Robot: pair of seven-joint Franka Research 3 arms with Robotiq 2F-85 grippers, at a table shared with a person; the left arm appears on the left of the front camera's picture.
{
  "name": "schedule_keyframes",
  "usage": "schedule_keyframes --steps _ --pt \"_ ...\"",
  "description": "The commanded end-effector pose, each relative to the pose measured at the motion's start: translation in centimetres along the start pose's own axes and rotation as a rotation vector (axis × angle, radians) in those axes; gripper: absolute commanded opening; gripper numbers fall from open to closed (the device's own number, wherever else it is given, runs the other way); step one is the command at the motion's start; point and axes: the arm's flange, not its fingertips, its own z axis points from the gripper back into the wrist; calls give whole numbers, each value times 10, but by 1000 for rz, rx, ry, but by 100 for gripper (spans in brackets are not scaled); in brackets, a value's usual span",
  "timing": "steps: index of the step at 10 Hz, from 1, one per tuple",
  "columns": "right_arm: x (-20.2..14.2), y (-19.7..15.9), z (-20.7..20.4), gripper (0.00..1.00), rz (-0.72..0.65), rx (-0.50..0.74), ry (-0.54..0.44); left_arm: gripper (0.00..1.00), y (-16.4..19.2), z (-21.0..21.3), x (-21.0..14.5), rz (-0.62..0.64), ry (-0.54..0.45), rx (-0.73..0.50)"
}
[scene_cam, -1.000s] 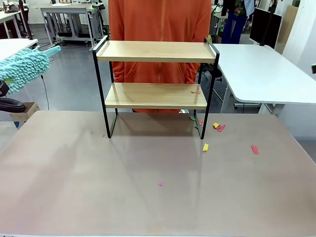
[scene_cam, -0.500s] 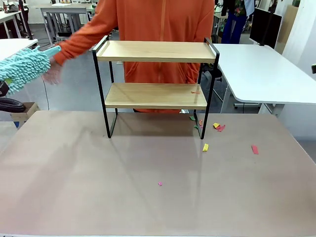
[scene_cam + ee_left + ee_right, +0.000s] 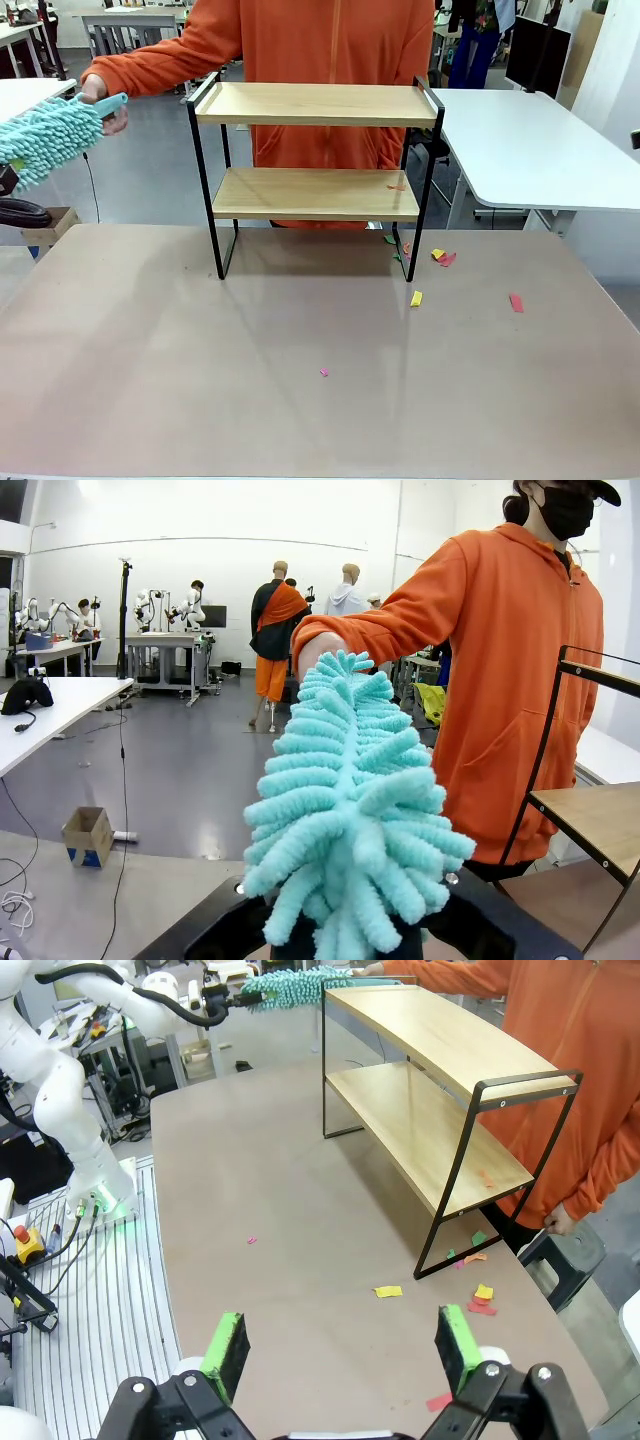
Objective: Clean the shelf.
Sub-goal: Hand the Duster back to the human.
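You have one shelf (image 3: 315, 150) to deal with: a small two-tier rack of light wood boards in a thin black metal frame, standing at the far middle of the brown table (image 3: 200, 380), directly in front of the person in the orange hooded top (image 3: 325, 40). One small reddish scrap (image 3: 396, 186) lies on its lower board near the right end. On the table you can count about seven more paper scraps: a yellow one (image 3: 416, 298) just right of the rack's right leg, a red one (image 3: 516, 302) farther right, a tiny pink one (image 3: 324, 372) near the middle, and a small mixed cluster (image 3: 440, 257) by the rack's right foot.

There is one fluffy turquoise microfibre duster (image 3: 345, 820). Your left gripper (image 3: 350, 945) is clamped tight on its base, with the duster head held up left of the rack. The person's hand (image 3: 108, 112) grasps the duster's far plastic tip.

Your right gripper (image 3: 340, 1345) hangs above the table's near side with its two green-padded fingers (image 3: 228, 1355) spread fully apart, holding nothing.
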Motion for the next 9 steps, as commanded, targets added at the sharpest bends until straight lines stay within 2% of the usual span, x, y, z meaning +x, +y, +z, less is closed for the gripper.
schedule_keyframes --steps 1,4,5,6,7,8,9 --pt "1 -1 0 100 16 -1 -22 18 -1 0 4 -12 -8 -2" --pt "1 -1 0 100 16 -1 -22 18 -1 0 4 -12 -8 -2" --pt "1 -1 0 100 16 -1 -22 27 -1 0 0 0 0 -2" --pt "1 -1 0 100 16 -1 -22 74 -3 4 2 -26 0 -38" --pt "1 -1 0 100 16 -1 -22 75 -5 6 9 -13 4 -43" --pt "1 -1 0 100 16 -1 -22 100 -8 11 21 38 6 -53" --pt "1 -1 0 100 16 -1 -22 89 -12 17 35 73 -3 -69"
